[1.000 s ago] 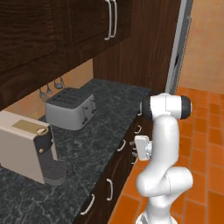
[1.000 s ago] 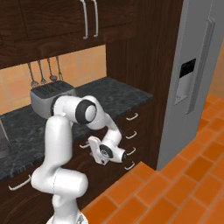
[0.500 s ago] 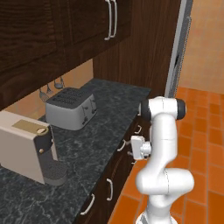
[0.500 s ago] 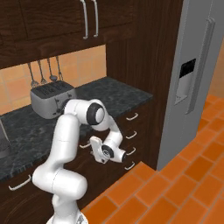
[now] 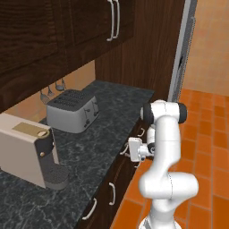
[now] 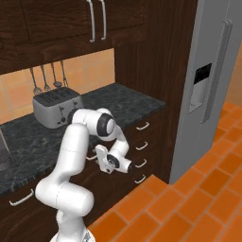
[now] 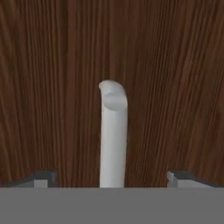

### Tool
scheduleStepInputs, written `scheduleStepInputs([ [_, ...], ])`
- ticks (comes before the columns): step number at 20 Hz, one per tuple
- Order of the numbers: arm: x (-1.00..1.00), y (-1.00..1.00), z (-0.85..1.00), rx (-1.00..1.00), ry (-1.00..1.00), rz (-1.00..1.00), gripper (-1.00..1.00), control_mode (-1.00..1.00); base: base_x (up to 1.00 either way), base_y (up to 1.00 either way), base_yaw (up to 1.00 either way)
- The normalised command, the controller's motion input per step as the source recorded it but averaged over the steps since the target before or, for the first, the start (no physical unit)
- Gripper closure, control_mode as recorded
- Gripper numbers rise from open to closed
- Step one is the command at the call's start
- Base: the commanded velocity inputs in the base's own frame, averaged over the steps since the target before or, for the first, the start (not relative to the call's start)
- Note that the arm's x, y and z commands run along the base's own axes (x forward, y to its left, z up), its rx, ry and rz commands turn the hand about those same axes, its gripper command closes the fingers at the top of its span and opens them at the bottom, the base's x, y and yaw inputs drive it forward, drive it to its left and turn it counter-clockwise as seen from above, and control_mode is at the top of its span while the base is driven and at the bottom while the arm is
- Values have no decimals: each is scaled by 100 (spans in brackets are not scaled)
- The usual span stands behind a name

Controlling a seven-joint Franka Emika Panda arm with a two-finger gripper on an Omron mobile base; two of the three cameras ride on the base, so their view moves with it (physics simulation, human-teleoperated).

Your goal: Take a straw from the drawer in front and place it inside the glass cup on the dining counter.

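**Dark wood drawer front, white handle between the open fingers**

Dark brown wood grain of the drawer (image 7: 175, 87) front runs up and down across the hand view. One end of the drawer's curved white bar handle (image 7: 113, 135) comes up from the bottom of that view and finishes in a rounded tip near the middle. The gripper (image 7: 113, 178) faces the drawer front. Its two fingers (image 7: 40, 178) show as small grey tips, one on each side of the handle and well apart from it. The fingers are open, and the handle stands in the gap between them without being touched.

From the right base view, the white arm bends down from the edge of the black speckled surface (image 6: 125, 101), and the gripper (image 6: 100, 158) is pressed close to the drawer (image 6: 97, 156) front just below that surface. More drawers with white handles (image 6: 142, 125) sit further along the surface, towards a tall grey fridge (image 6: 212, 85).

From the left base view, the gripper (image 5: 130, 150) meets the drawer (image 5: 126, 154) front just under the surface (image 5: 112, 112) edge. On the surface stand a silver toaster (image 5: 72, 111) and, nearer the camera, a beige coffee machine (image 5: 29, 150). Dark wooden cupboards (image 5: 80, 27) hang above the surface. Orange floor tiles (image 5: 201, 134) lie below it.
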Motion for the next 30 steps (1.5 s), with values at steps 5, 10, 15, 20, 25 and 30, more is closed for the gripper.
scheduleStepInputs([
  [5,24,3,-25,6,0,0,-100,-100,0,0,0],
  [10,15,19,-15,3,0,-1,100,-100,0,0,0],
  [15,4,5,-2,1,0,0,100,-100,0,0,0],
  [20,-33,-47,0,11,0,-1,100,-100,0,0,0],
  [25,-67,-90,0,14,0,0,100,-100,0,0,0],
  [30,-74,-100,0,15,1,0,100,-100,0,0,0],
])
